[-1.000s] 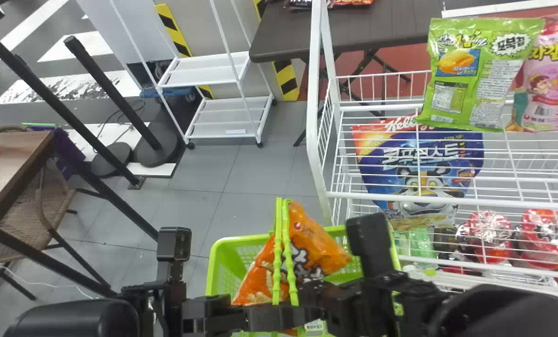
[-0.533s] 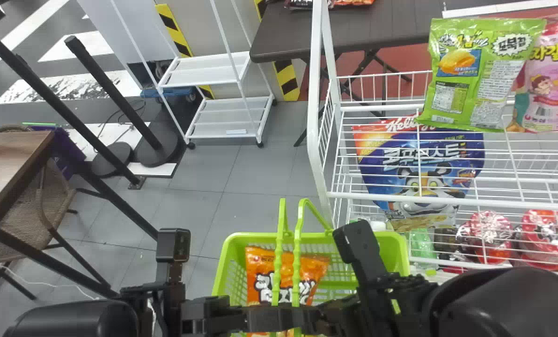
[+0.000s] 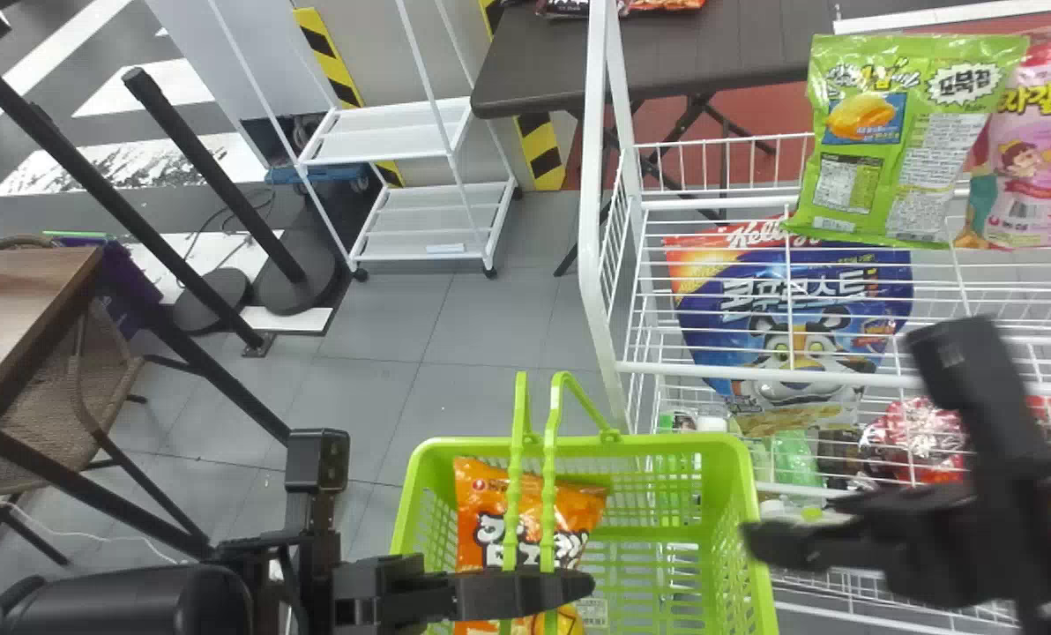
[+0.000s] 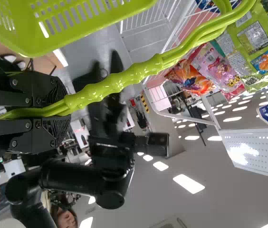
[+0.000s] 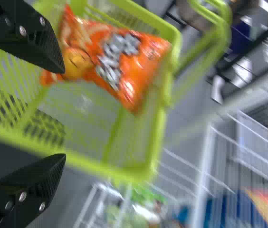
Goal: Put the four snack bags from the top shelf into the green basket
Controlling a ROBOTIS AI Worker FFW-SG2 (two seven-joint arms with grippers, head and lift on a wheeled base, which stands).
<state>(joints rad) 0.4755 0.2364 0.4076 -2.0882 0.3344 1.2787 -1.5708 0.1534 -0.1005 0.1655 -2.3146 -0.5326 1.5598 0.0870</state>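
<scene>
My left gripper (image 3: 570, 593) is at the bottom middle, shut on the handles of the green basket (image 3: 746, 564). In the left wrist view the handles (image 4: 119, 81) run out from between the fingers of this gripper (image 4: 65, 110). An orange snack bag (image 3: 481, 516) lies inside the basket against its left side. My right gripper (image 3: 759, 545) is at the basket's right rim; in the right wrist view the gripper (image 5: 62, 114) is open and empty, with the orange bag (image 5: 124, 61) beyond it. A green bag (image 3: 905, 141) and a pink bag (image 3: 1037, 168) stand on the top shelf.
The white wire rack (image 3: 618, 363) rises just beyond the basket on the right. A blue cereal bag (image 3: 790, 291) and red packs (image 3: 913, 432) sit on its lower levels. A dark table (image 3: 684, 62) stands behind, and a wooden table (image 3: 23, 309) at far left.
The orange bag, tilted among the handles at first, has dropped into the basket. My right arm has swung right, off the basket's middle. The basket shifted slightly.
</scene>
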